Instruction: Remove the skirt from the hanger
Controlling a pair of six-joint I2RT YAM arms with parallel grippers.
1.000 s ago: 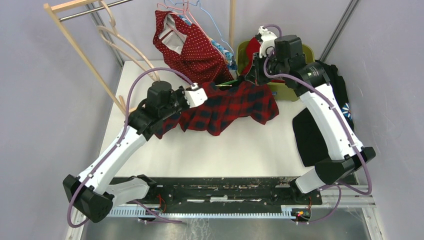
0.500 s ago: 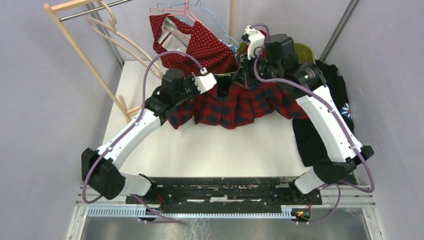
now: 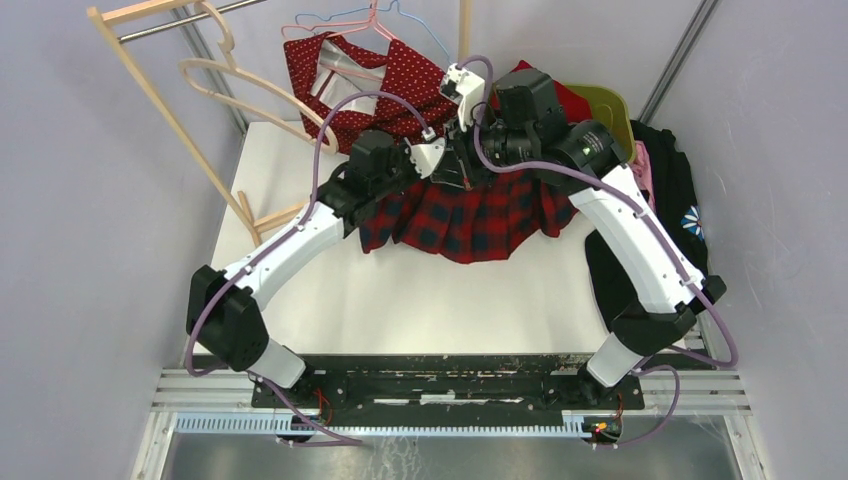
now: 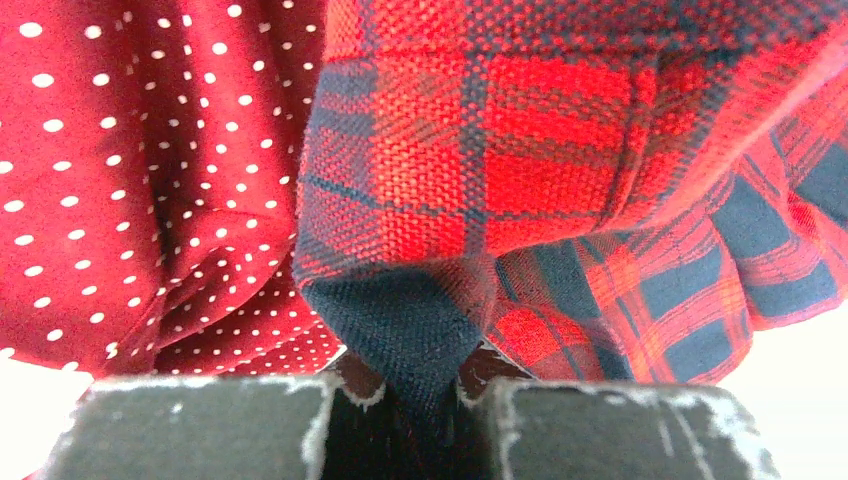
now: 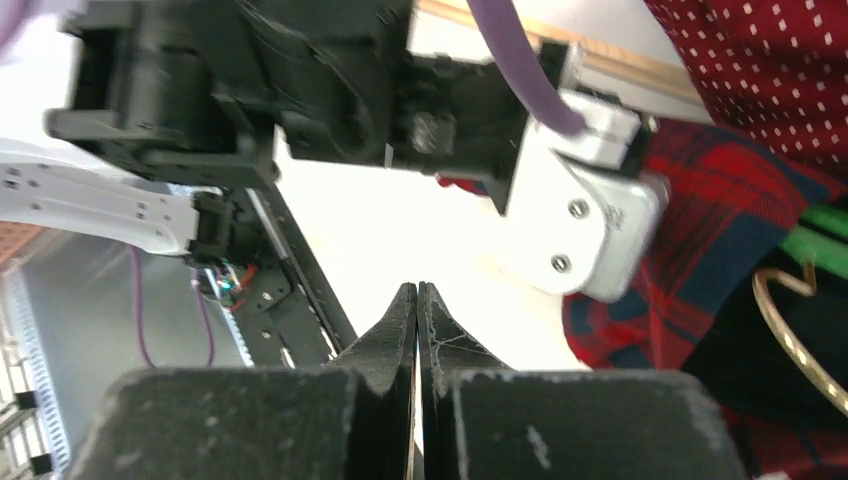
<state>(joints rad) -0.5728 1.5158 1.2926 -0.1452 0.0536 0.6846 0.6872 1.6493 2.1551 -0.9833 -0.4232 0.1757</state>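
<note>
Left gripper (image 4: 420, 385): fingers clamped on a dark corner of the red plaid skirt (image 4: 560, 150). The cloth is pinched between the pads and fans out above them.

Right gripper (image 5: 415, 300): fingers pressed flat together, with nothing visible between the tips. It points at the left arm's white wrist housing, just beside it.

Skirt (image 3: 470, 210): held up off the table (image 3: 420, 300) at the far centre, hanging in pleats below the two wrists. Its top edge is hidden where the grippers meet.

Hanger (image 5: 815, 245): green, only a short piece showing at the right edge of the right wrist view, against the plaid. A brass-coloured hook curves just below it. I cannot tell whether it belongs to the hanger.

Surroundings:
- red polka-dot garment (image 3: 400, 80) just behind the grippers, touching the skirt on the left in the left wrist view
- wooden rack (image 3: 165, 110) far left, carrying wooden hangers (image 3: 255, 85)
- pink and blue wire hangers (image 3: 345, 18) above the polka-dot cloth
- yellow-green bin (image 3: 605, 100) far right, half covered by the right arm
- black garment (image 3: 678, 180) on the right, with a blue-white flower print

Against half a second ago:
- both wrists sit closer together
- the skirt is bunched narrower, no longer stretched toward the right
- the left arm's base link has swung rightward
</note>
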